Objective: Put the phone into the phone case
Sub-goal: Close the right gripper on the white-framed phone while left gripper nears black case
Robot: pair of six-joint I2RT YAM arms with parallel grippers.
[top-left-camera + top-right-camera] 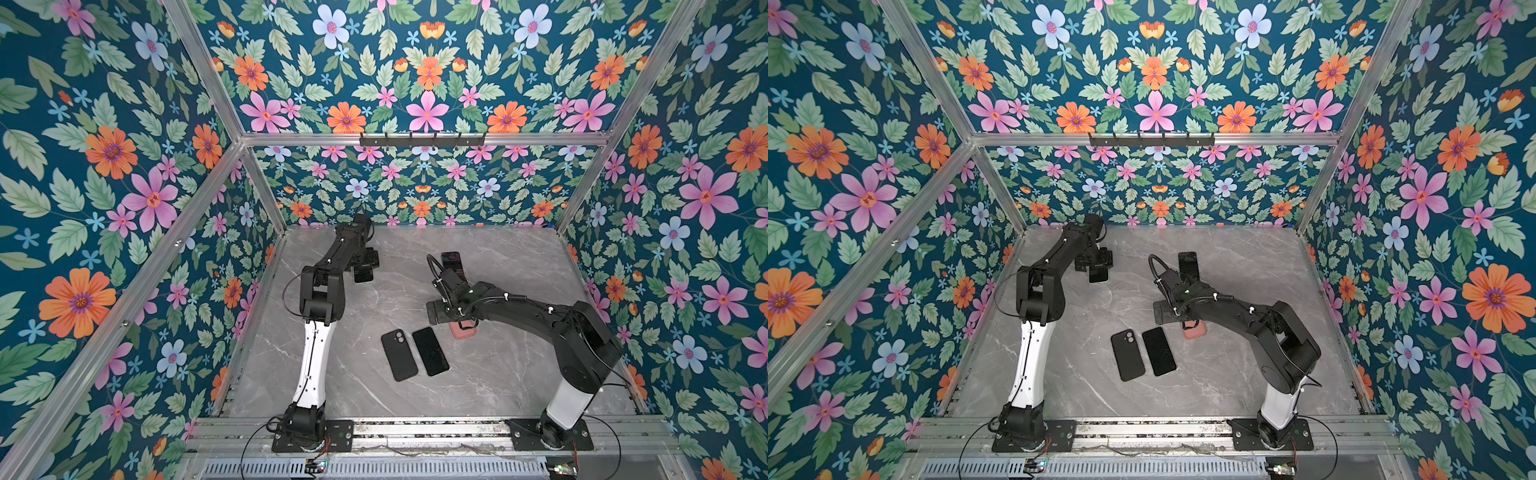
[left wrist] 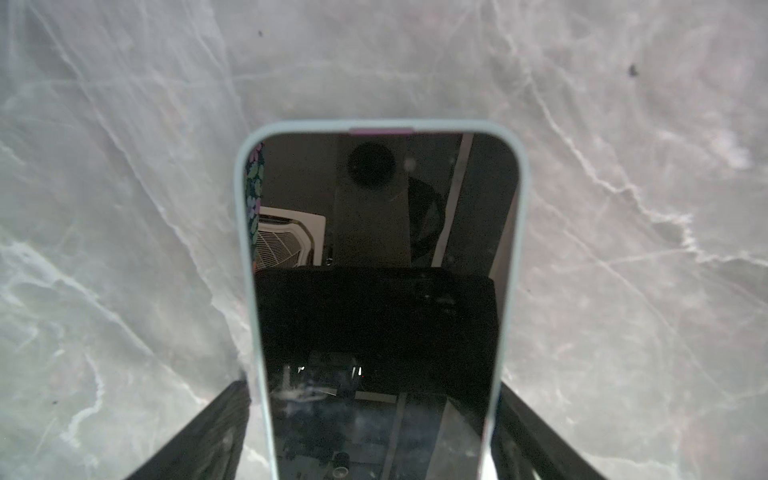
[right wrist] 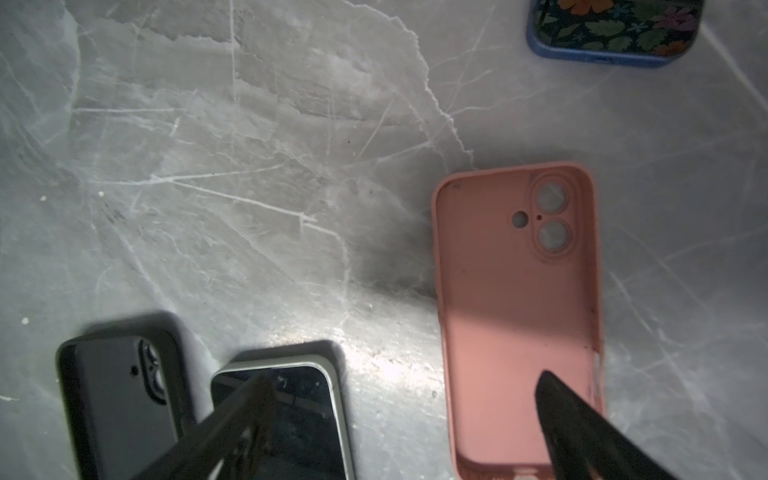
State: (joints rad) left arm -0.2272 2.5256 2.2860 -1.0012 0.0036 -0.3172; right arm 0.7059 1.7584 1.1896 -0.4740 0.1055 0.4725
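A bare phone (image 1: 430,351) with a dark screen and pale rim lies face up near the middle of the table, beside an empty black case (image 1: 399,355). An empty pink case (image 3: 515,291) lies to its right, partly under my right arm in both top views. My right gripper (image 3: 403,376) hangs open above them, one finger over the phone (image 3: 299,415) and the other over the pink case. At the back left, my left gripper (image 2: 374,380) stands open astride a phone in a light blue case (image 2: 380,257) that lies flat on the table.
A phone in a darker blue case (image 3: 615,33) lies further back, behind my right wrist (image 1: 451,262). The grey marble table (image 1: 498,374) is walled in by floral panels on three sides. Both arm bases sit on the front rail.
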